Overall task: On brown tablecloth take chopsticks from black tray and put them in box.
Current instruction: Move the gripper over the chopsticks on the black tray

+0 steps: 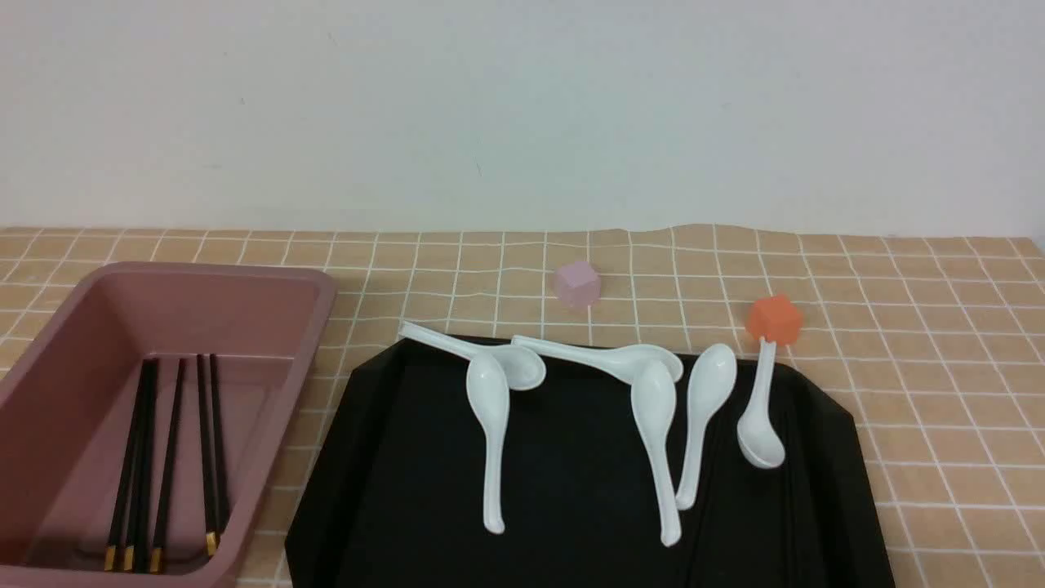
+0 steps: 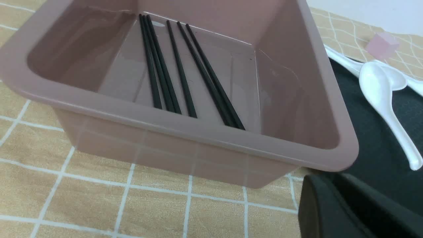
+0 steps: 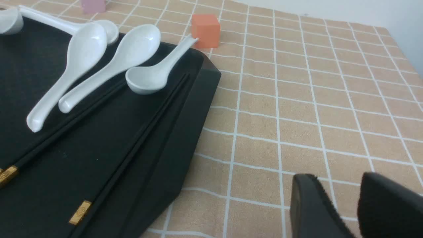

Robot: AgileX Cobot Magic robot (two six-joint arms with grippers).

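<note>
The pink box (image 1: 318, 286) stands at the left on the brown tablecloth (image 1: 939, 327), with several black chopsticks (image 1: 167, 457) lying inside, gold tips toward me. The black tray (image 1: 571, 490) lies in the middle. In the right wrist view four more chopsticks (image 3: 138, 142) (image 3: 66, 127) lie on the tray (image 3: 195, 99) in its right half, partly under spoons. My left gripper (image 2: 343, 195) is shut and empty, just outside the box's near corner (image 2: 198, 132). My right gripper (image 3: 340, 185) hangs open and empty over the cloth, right of the tray. Neither gripper shows in the front view.
Several white soup spoons (image 1: 490, 425) lie across the tray's far half, some overlapping. An orange cube (image 1: 773, 318) sits on the cloth at the tray's far right corner, touching one spoon's handle. A small pink cube (image 1: 577, 283) sits behind the tray.
</note>
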